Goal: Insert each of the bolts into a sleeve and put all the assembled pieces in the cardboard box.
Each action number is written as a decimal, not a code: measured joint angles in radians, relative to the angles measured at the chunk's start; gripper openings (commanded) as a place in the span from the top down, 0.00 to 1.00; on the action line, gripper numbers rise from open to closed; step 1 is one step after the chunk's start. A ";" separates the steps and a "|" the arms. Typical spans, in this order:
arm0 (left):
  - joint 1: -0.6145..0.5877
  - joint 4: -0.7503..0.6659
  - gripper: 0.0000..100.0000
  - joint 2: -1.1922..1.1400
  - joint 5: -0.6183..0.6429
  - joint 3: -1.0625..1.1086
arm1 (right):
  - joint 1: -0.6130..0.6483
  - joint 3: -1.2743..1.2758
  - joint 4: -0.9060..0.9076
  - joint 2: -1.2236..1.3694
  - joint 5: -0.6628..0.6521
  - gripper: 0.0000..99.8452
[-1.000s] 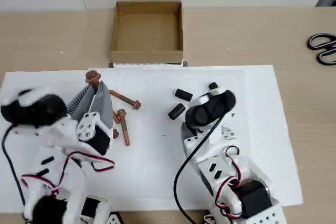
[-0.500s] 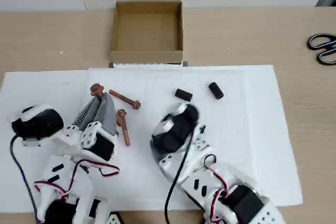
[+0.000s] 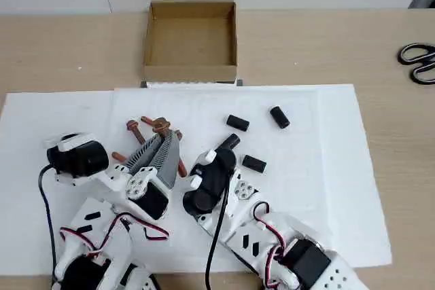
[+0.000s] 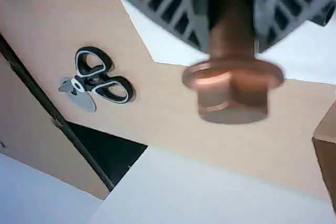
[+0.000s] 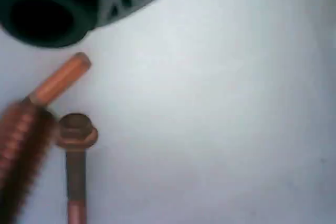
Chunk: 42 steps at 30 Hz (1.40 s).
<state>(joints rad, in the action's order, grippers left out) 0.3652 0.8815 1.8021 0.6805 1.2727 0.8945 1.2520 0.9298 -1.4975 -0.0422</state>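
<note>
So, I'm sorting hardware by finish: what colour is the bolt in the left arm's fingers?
Copper-brown, shiny; the bolt shows best in the left wrist view.

Left pincer [image 4: 232, 30] hides most of its bolt [image 4: 232, 85].

On the table [image 3: 68, 45], the cardboard box [image 3: 190, 73] stands far, left of centre, with scissors [image 3: 416, 63] far right, while the nearer white sheet [image 3: 326, 188] carries one sleeve [image 3: 237, 123], a second sleeve [image 3: 279, 117] right of it, a third sleeve [image 3: 254, 164] nearer, loose bolts [image 3: 136, 130] to the left, and a held bolt [image 3: 161, 125] in the left gripper [image 3: 160, 138] among them.
</note>
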 measured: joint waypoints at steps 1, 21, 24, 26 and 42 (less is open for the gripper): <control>0.002 0.000 1.00 0.000 0.000 0.000 | 0.000 0.000 0.000 0.000 0.000 1.00; 0.005 -0.252 1.00 0.000 0.000 0.204 | -0.068 0.006 0.000 0.002 0.084 1.00; 0.005 -0.288 1.00 0.000 0.000 0.215 | -0.068 0.006 0.000 0.002 0.086 1.00; 0.005 -0.296 1.00 0.000 0.000 0.215 | -0.068 0.006 0.000 0.002 0.089 1.00; 0.080 -0.272 1.00 0.000 0.000 0.218 | -0.084 0.006 0.000 0.002 0.169 1.00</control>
<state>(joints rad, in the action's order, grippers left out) 0.4450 0.6099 1.8021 0.6805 1.4906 0.8101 1.2582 0.9298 -1.4960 0.1266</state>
